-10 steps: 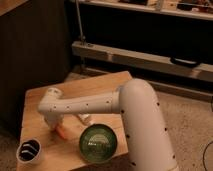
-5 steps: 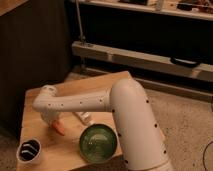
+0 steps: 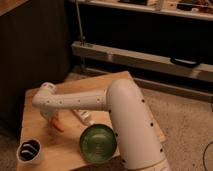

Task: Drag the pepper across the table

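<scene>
The pepper (image 3: 58,126) is a small slim orange-red piece held in my gripper on the light wooden table (image 3: 37,130), left of centre. My white arm reaches from the lower right across the table to the left. Its wrist bends down, and my gripper (image 3: 52,120) is right at the pepper, at its upper left end and down at the table top. The arm hides part of the table's middle.
A round green bowl (image 3: 98,144) stands at the table's front, right of the pepper. A black-and-white cup (image 3: 29,150) stands at the front left corner. A pale oblong object (image 3: 85,118) lies under the arm. Dark shelving stands behind the table.
The arm's elbow has swung left over the table. The gripper and the pepper have shifted only slightly left. The bowl and the cup have not moved.
</scene>
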`<state>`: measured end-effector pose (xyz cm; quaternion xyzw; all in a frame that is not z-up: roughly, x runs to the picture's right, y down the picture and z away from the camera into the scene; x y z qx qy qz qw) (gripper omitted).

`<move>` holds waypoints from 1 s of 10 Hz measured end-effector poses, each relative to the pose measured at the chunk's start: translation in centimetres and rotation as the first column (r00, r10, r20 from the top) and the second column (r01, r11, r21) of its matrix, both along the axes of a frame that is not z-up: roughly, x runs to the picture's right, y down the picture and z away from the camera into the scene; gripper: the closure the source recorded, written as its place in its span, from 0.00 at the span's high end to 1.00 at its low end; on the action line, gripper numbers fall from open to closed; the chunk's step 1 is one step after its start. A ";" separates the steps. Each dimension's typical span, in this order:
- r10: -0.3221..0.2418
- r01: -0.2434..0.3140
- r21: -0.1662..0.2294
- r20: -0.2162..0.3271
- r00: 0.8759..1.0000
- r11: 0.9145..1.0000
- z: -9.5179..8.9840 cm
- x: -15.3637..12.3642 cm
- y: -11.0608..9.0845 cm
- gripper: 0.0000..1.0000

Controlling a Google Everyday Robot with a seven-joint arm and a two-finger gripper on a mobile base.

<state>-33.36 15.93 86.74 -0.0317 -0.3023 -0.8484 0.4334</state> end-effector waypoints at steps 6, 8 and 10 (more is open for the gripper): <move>0.005 -0.005 0.008 0.009 1.000 1.000 1.7 -1.0 -1.9 0.04; -0.001 0.001 0.011 0.006 1.000 1.000 2.3 -1.2 -2.8 0.04; -0.016 0.016 0.010 -0.002 1.000 1.000 2.8 -1.5 -3.3 0.04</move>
